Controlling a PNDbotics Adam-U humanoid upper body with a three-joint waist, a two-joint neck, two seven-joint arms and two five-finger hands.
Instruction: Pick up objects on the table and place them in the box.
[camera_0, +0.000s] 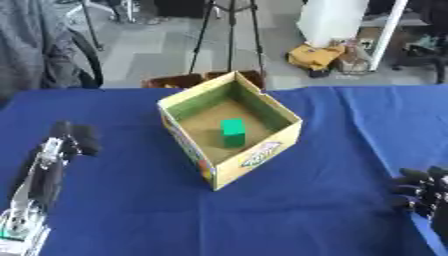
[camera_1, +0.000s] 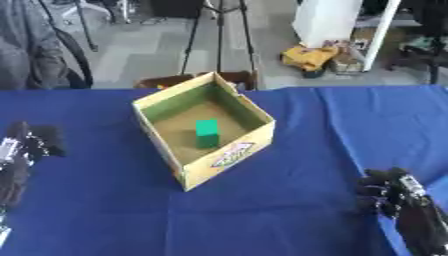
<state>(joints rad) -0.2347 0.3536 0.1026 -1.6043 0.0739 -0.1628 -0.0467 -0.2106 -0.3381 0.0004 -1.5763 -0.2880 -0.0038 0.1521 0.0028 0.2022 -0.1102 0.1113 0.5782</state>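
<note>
Green block (camera_0: 233, 132): it stands upright on the floor of the box, about mid-floor and clear of all four walls, so your task's thing looks already delivered.
Box (camera_0: 255, 157): open-topped cardboard, turned corner-on to you, set near the middle of the table toward its far edge; I judge that spot lets either arm reach it.
Table (camera_0: 289, 215): covered in blue cloth; you have no other loose object showing on the cloth in either view.
Left hand (camera_0: 74, 136): it holds nothing and hovers or rests near the table's left edge, well apart from the box; its dark fingers bunch at the tip, and you cannot tell whether they are curled or straight.
Right hand (camera_1: 395, 192): empty, near the table's right edge toward the near corner, fingers open.
Hidden: the near walls mask part of the box floor; both forearms run out of the pictures' lower edges.
Unclear: the printed label on the box's near wall is unreadable.
</note>
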